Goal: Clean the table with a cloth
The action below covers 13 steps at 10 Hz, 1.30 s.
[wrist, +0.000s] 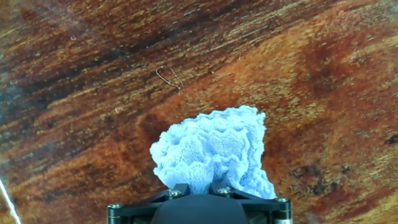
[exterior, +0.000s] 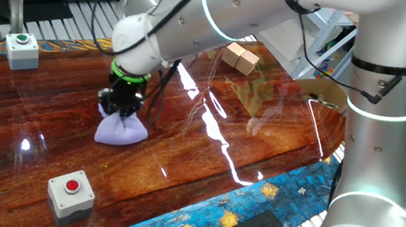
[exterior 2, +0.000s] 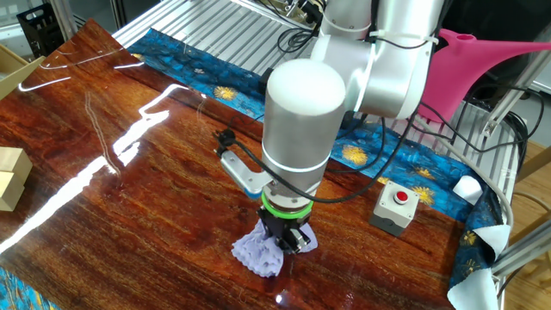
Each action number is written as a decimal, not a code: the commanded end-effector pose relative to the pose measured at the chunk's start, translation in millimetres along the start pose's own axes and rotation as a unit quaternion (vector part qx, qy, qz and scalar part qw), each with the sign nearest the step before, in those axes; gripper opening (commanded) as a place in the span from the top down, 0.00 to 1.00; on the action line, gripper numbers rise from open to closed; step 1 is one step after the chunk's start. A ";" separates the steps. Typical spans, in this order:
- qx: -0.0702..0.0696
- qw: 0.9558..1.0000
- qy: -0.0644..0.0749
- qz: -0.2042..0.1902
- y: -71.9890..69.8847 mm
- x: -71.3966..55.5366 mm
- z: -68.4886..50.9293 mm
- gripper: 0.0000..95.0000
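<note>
The pale lavender cloth [exterior: 122, 131] lies bunched on the glossy reddish-brown table [exterior: 208, 130]. My gripper [exterior: 120, 107] points straight down and is shut on the top of the cloth, pressing it onto the wood. In the other fixed view the cloth [exterior 2: 263, 251] spreads out from under the gripper [exterior 2: 287, 238] on the table [exterior 2: 129, 189]. In the hand view the cloth [wrist: 214, 149] fans out ahead of the fingers [wrist: 177, 191] on the table [wrist: 93, 93]. The gripper's point in the hand view [wrist: 198, 190] lies at the bottom edge.
A grey box with a red button [exterior: 71, 190] stands near the front edge and shows in the other fixed view [exterior 2: 398, 205]. A grey box with a green button [exterior: 22, 48] stands at the far left. Tan cardboard boxes [exterior: 240, 57] sit at the back. The blue flowered edge strip [exterior: 254, 204] runs along the front.
</note>
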State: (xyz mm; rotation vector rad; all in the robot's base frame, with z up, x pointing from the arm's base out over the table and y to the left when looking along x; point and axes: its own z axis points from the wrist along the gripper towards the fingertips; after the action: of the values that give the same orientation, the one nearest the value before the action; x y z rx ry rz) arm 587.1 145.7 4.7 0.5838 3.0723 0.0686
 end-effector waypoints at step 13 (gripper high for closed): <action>0.030 0.999 -0.008 0.020 20.7 -96.7 -0.6 1.00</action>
State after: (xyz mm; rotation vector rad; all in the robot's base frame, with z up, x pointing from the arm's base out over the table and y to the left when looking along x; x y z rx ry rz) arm 681.3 128.6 6.8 0.6425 3.0376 -0.0403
